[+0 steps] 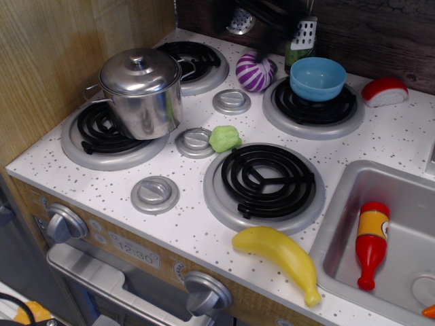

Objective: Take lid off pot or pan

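Observation:
The shiny steel pot (146, 112) stands on the front-left burner (95, 139). Its domed lid (139, 70) with a small round knob sits closed on top. My gripper (264, 49) is a dark motion-blurred shape at the top of the view, above the purple striped ball (253, 72). It is well to the right of and behind the pot, touching nothing. The blur hides whether its jaws are open or shut.
A blue bowl (317, 78) sits on the back-right burner. A green lump (224, 138) and grey discs (232, 101) lie mid-stove. A banana (279, 255) lies at the front edge. A red bottle (372, 243) lies in the sink (340, 224). A wooden wall (54, 68) stands left of the pot.

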Available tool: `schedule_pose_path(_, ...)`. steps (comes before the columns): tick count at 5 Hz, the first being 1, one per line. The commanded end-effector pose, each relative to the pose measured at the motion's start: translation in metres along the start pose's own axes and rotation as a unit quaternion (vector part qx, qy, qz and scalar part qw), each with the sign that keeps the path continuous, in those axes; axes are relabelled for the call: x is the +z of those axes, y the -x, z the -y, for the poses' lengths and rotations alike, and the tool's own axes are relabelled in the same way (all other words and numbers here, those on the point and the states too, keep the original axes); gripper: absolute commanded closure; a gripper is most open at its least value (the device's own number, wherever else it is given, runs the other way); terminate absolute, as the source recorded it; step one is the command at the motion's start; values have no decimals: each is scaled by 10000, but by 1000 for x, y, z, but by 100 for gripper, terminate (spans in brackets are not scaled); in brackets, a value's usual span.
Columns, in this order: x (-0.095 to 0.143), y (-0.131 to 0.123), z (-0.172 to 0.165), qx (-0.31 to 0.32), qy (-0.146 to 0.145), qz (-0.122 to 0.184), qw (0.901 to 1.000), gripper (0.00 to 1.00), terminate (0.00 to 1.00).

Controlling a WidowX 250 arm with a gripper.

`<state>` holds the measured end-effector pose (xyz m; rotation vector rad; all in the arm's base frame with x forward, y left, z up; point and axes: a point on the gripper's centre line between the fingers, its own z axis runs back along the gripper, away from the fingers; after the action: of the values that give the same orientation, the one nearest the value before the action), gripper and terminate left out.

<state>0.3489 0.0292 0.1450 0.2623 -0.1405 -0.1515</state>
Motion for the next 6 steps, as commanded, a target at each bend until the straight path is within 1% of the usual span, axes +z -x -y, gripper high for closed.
schedule_pose_path(1, -9, 16, -72, -138, 154, 421, 9989, 0, 0)
schedule_pose_path(2, -25, 23, -92, -309, 246, 452, 9982, 0, 0)
schedule_pose_path(3, -34, 28, -103, -315, 260, 278, 9988, 0, 0)
schedule_pose_path(4, -43, 31, -106, -442, 415, 328, 9976, 0, 0)
schedule_pose_path(5, -54, 31, -105, -493, 521, 305, 9970, 0, 0)
schedule_pose_path(6, -59, 32, -105, -502, 533, 387, 9966, 0, 0)
